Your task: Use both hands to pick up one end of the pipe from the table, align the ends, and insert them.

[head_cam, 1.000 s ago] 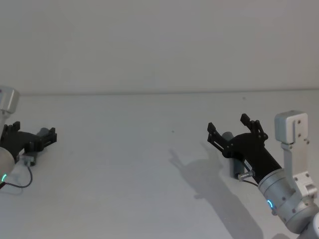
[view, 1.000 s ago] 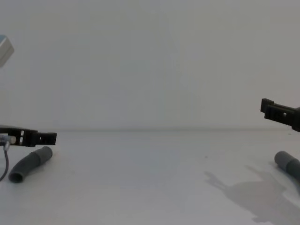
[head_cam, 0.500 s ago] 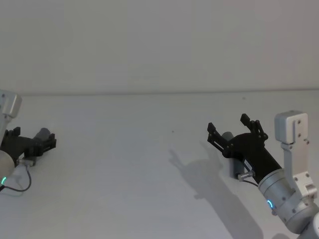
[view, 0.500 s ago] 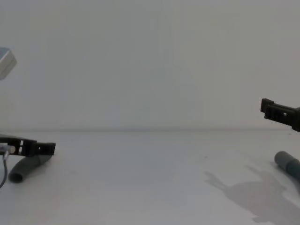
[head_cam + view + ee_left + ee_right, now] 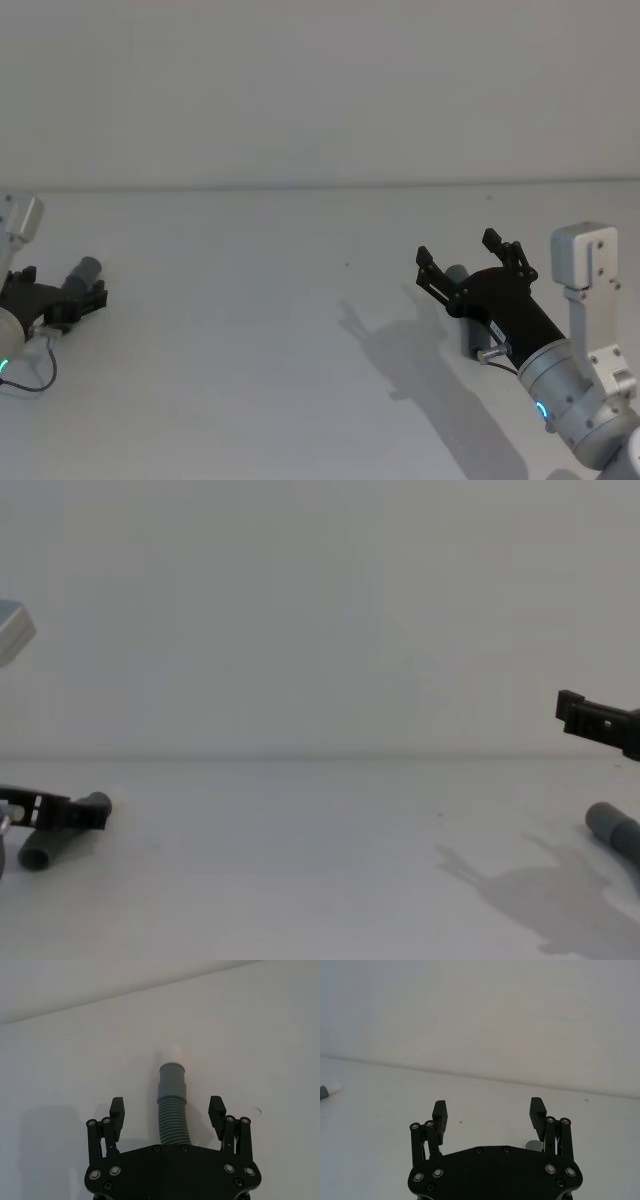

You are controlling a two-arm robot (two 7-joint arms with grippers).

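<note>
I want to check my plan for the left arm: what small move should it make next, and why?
Probably shut the left gripper on the left pipe piece. Its jaws stand open on either side of the corrugated part, just behind the grey cuff, down at pipe height. The right gripper hovers open above the other piece.

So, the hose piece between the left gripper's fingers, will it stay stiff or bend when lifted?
The hose piece has a curved corrugated body, so it will probably flex. Its smooth cuff looks stiffer. Round, it may roll if the left gripper nudges it.
</note>
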